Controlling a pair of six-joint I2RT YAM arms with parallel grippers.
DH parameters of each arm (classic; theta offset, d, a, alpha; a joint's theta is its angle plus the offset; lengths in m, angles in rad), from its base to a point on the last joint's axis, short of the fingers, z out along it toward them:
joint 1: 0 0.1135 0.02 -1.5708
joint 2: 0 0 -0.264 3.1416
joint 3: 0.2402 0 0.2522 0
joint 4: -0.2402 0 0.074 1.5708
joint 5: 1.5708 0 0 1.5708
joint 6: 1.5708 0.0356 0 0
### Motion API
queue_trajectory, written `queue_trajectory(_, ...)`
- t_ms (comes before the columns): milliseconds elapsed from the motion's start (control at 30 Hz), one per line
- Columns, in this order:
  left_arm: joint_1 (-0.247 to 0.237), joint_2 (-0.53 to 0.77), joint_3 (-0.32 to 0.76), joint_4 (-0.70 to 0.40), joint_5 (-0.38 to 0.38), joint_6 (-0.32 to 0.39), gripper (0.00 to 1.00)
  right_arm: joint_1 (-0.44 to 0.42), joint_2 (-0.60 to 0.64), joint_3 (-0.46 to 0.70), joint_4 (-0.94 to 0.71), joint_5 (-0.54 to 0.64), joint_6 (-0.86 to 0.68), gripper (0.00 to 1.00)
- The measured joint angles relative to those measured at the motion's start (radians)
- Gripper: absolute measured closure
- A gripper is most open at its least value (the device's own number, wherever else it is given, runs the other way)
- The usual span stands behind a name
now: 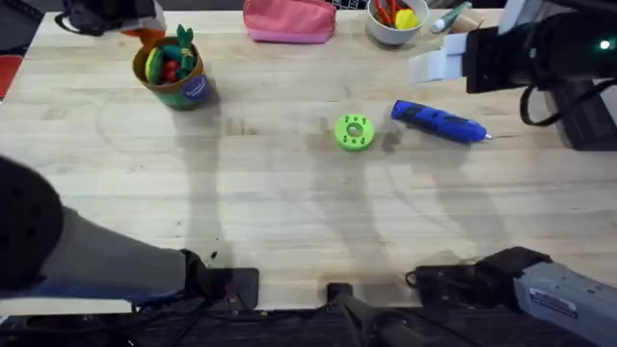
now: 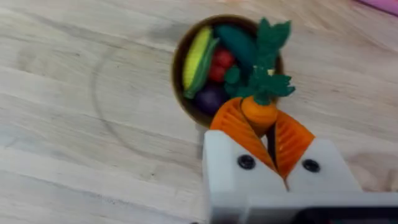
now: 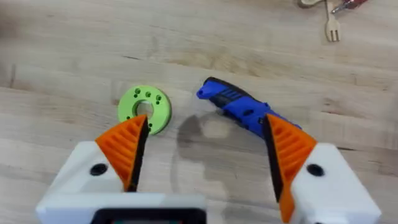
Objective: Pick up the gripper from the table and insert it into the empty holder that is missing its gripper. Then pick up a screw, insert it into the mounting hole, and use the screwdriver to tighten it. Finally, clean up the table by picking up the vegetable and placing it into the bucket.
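On my left wrist camera I see the left gripper (image 2: 260, 127) pinched on the carrot (image 2: 260, 111), its orange ribbed pads (image 2: 231, 127) pressed to either side of the orange body while the green leafy top sticks out past the tips. The carrot hangs right at the near rim of the bucket (image 2: 186, 102), partly over its opening; I can't tell whether it touches anything inside. In the bucket I can make out a yellow corn cob (image 2: 196, 57), a dark green vegetable, something red and something purple. From overhead, the bucket (image 1: 189, 92) stands on the table (image 1: 289, 212) at the far left, with the left gripper (image 1: 145, 34) showing as an orange smudge just beyond it, too blurred to read in detail. The right gripper (image 3: 205, 149) has its fingers spread wide with nothing between them, hovering above the wood. Through the gap on that wrist camera I see a green disc with holes (image 3: 145, 109) and the blue screwdriver (image 3: 245, 111) lying flat just beside it, apart from it. Overhead, the green disc (image 1: 354, 132) sits near the table's middle, the screwdriver (image 1: 439, 121) to its right with the metal bit pointing away from the disc. The right gripper (image 1: 436, 63) is up near the far right, close to a white bowl (image 1: 395, 24), with a pink pouch (image 1: 289, 21) farther left along the far edge.
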Motion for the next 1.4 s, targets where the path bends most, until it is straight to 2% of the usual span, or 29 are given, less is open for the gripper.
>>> queue_trajectory(133,0.029,0.066,0.0,0.012,-0.001,0.003,0.975,0.0,0.0,0.0,0.0,0.0,0.0,0.009)
queue_trajectory(300,0.03,0.128,-0.001,0.03,0.0,0.01,0.952,0.0,0.0,0.0,0.0,0.0,0.0,0.008)
queue_trajectory(467,0.029,0.13,-0.001,0.035,0.0,0.012,0.188,0.0,0.0,0.0,0.0,0.0,0.0,0.009)
queue_trajectory(500,0.029,0.13,-0.001,0.033,0.0,0.009,0.058,0.0,0.0,0.0,0.0,0.0,0.0,0.009)
queue_trajectory(533,0.029,0.13,-0.001,0.032,0.0,0.011,0.028,0.0,0.0,0.0,0.0,0.0,0.0,0.009)
queue_trajectory(800,0.029,0.119,-0.001,-0.002,0.001,0.01,0.016,0.0,0.0,0.0,0.0,0.0,0.0,0.009)
queue_trajectory(1033,0.002,-0.02,-0.002,-0.105,0.0,0.01,0.016,0.0,0.0,0.0,-0.018,0.0,-0.001,0.008)
queue_trajectory(1167,-0.067,-0.128,-0.018,-0.142,0.001,0.009,0.016,0.0,0.0,0.0,-0.025,0.0,-0.001,0.009)
queue_trajectory(1300,-0.172,-0.222,-0.11,-0.154,0.023,0.002,0.016,0.0,0.0,0.0,-0.029,0.0,0.0,0.01)
queue_trajectory(1367,-0.231,-0.257,-0.184,-0.153,0.033,-0.012,0.016,0.0,0.0,0.0,-0.034,0.0,0.0,0.011)
queue_trajectory(1400,-0.308,-0.29,-0.282,-0.135,0.047,-0.033,0.016,0.0,0.0,0.0,-0.057,0.0,0.0,0.009)
